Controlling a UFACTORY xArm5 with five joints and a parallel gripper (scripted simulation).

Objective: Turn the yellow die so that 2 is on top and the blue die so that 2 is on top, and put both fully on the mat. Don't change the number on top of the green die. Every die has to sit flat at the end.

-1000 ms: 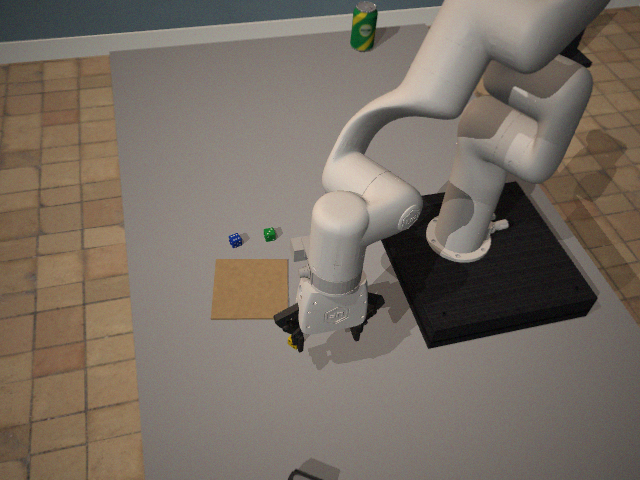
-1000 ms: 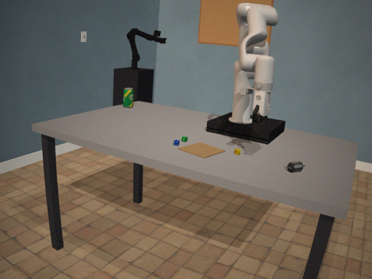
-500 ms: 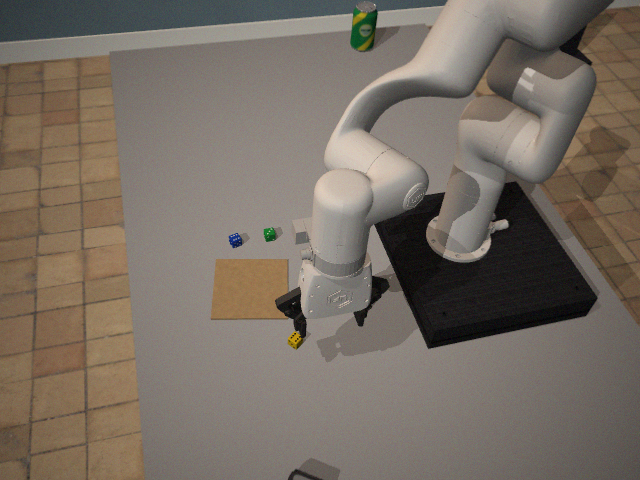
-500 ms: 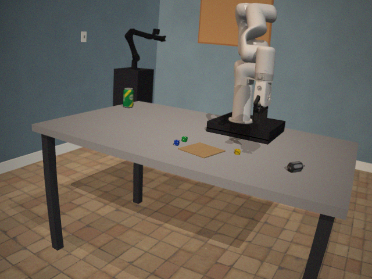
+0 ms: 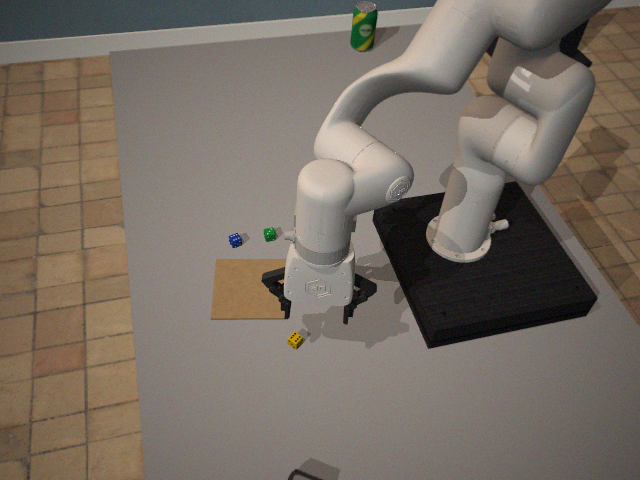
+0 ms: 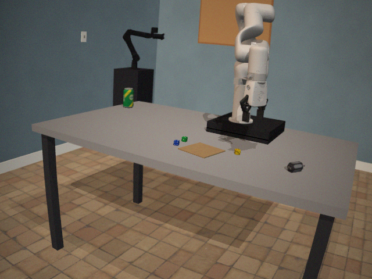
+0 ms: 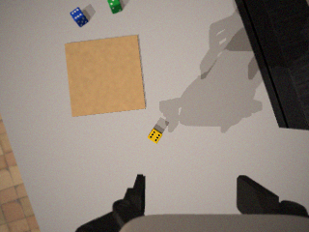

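The yellow die (image 5: 295, 339) (image 6: 237, 151) (image 7: 154, 135) lies flat on the grey table, just off the tan mat's near right corner. The tan mat (image 5: 242, 289) (image 6: 201, 149) (image 7: 105, 74) has nothing on it. The blue die (image 5: 234, 240) (image 6: 176, 142) (image 7: 78, 15) and the green die (image 5: 269, 234) (image 6: 184, 139) (image 7: 115, 6) sit side by side just beyond the mat's far edge. My gripper (image 5: 316, 315) (image 6: 253, 115) (image 7: 190, 190) is open and empty. It points straight down, high above the table, beside the yellow die and off the mat, to its right.
The arm's black base plate (image 5: 491, 279) (image 6: 246, 127) (image 7: 280, 58) stands right of the mat. A green can (image 5: 363, 25) (image 6: 128, 97) stands at the far table corner. A small dark cylinder (image 6: 294, 166) (image 5: 305, 472) lies near the front edge. The table's left edge is close to the mat.
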